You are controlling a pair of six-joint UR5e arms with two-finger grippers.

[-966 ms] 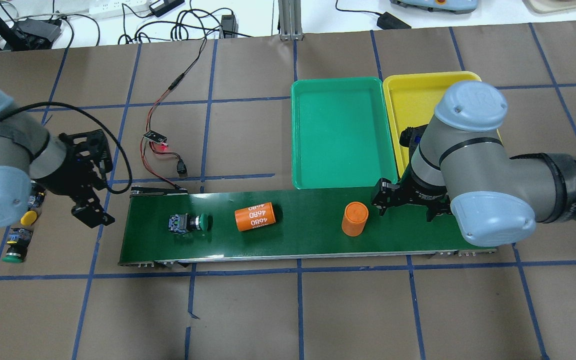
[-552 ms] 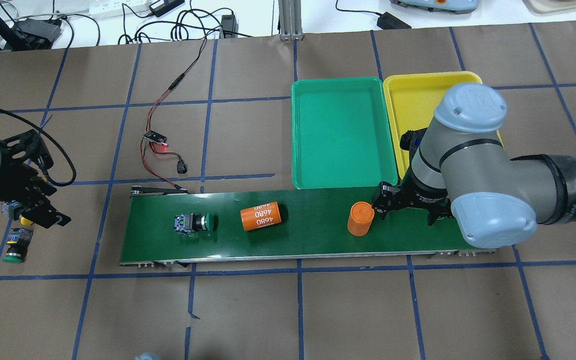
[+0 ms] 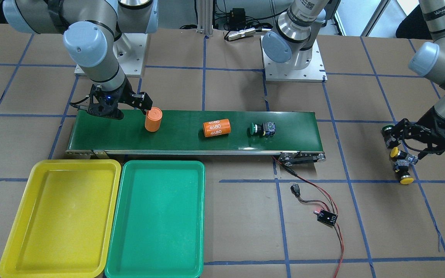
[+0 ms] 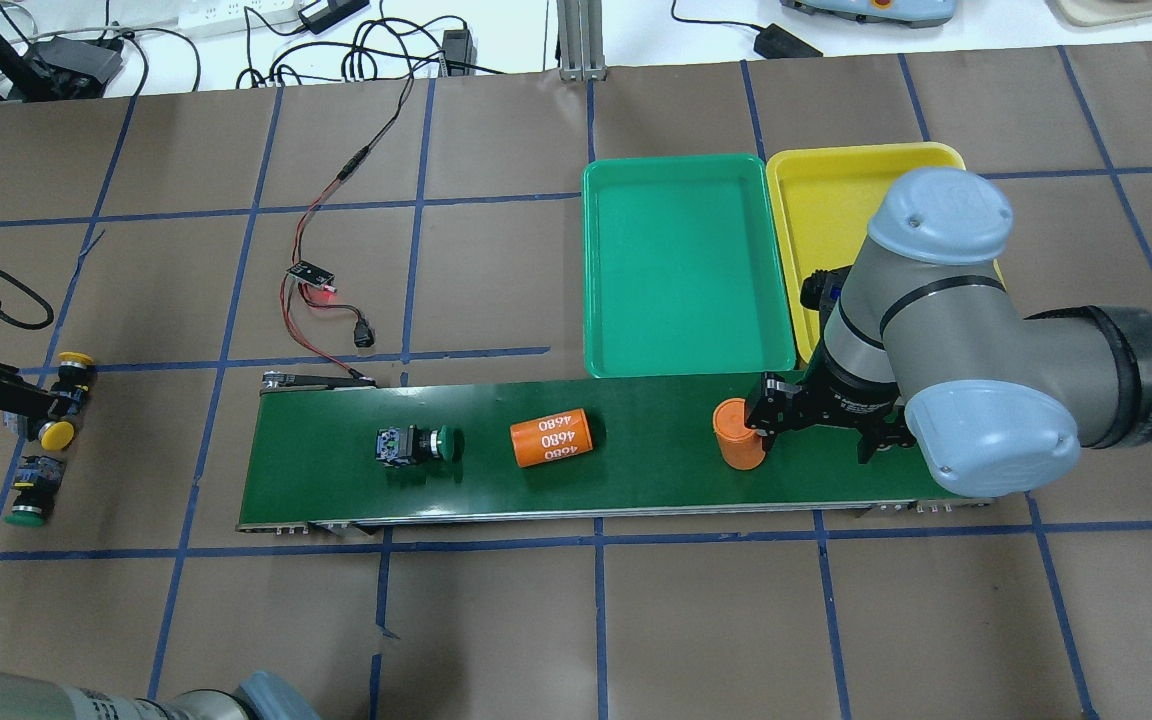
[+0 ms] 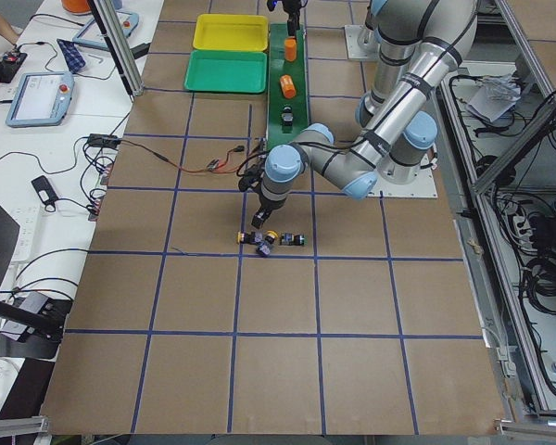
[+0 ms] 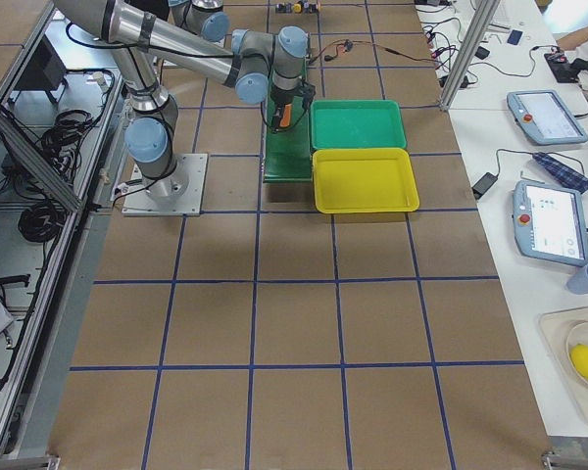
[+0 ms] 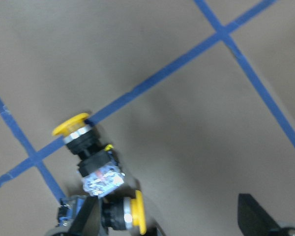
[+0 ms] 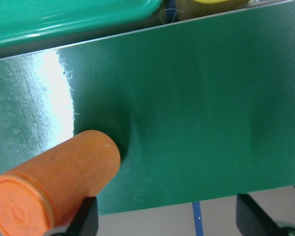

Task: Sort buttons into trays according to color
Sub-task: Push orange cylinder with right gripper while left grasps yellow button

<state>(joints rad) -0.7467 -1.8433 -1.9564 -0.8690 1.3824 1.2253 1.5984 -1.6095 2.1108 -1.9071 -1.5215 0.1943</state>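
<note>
1. My left fingers [image 7: 86, 223] hang open over two yellow buttons [image 7: 96, 162], counter's [image 4: 496, 620] far left.
2. My right fingers [image 8: 88, 221] are open, one touching an orange cylinder [image 8: 64, 177].
3. One green button [image 4: 416, 443] lies on the belt [image 4: 656, 470].

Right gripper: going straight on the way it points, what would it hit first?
Probably the upright orange cylinder crowding one finger of the right gripper; between fingers, only the dark-green conveyor belt. Depth unclear.

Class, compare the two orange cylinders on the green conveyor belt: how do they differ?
The marked cylinder lies on its side; the plain cylinder stands upright. The marked one bears white 4680 print; the plain one none visible. The marked one sits midway along the conveyor belt; the plain one stands at the right gripper. Both are orange.
</note>
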